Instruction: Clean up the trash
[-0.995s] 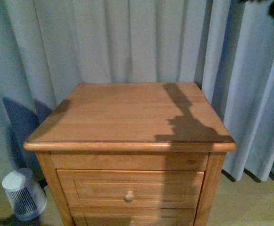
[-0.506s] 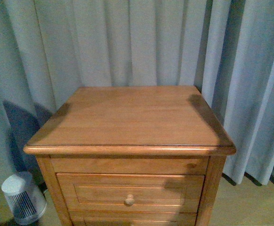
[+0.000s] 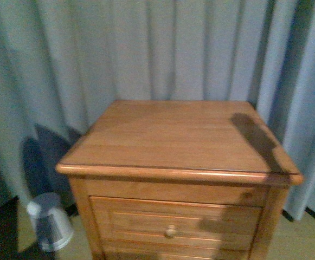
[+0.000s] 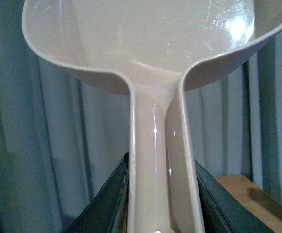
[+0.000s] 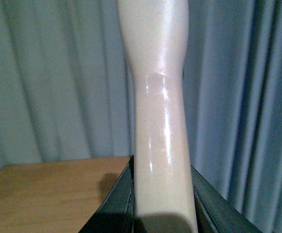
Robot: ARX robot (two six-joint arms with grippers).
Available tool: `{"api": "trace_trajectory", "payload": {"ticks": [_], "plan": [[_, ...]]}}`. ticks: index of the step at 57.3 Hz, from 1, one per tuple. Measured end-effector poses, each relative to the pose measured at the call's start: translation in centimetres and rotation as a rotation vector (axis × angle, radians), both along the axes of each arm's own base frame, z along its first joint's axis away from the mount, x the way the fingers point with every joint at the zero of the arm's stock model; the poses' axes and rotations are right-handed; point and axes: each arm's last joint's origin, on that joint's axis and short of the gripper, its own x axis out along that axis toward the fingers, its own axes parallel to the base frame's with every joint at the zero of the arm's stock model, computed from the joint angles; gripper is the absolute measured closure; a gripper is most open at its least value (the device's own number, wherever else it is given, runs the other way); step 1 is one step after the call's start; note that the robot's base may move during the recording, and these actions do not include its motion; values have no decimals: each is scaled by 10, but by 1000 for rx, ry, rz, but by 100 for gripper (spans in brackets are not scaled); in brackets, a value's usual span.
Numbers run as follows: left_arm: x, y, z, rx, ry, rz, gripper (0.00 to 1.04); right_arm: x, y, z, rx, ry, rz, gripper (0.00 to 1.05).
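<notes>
My left gripper (image 4: 161, 204) is shut on the handle of a cream plastic dustpan (image 4: 145, 43), whose wide scoop points away from the wrist toward the curtain. My right gripper (image 5: 161, 204) is shut on a cream brush handle (image 5: 157, 97) that stands up out of the jaws; its bristles are out of view. The wooden nightstand (image 3: 184, 141) fills the front view, and neither arm shows there. No wad of white paper shows in any view; the trash is out of view.
Grey-blue curtains (image 3: 146, 49) hang close behind the nightstand. A small white cylindrical appliance (image 3: 50, 222) stands on the floor at its left. The nightstand has a drawer with a round knob (image 3: 171, 232). Its top also shows in the right wrist view (image 5: 48, 194).
The front view has shifted: the nightstand now sits further right and lower in the frame. The arm shadow on its top has shrunk toward the right edge.
</notes>
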Motion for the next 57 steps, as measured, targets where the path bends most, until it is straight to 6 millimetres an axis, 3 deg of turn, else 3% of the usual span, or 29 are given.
{"api": "trace_trajectory", "payload": {"ticks": [57], "plan": [[0,1,-2,-4,5,13,77,2,1,-3,-11,12,7,84]]}}
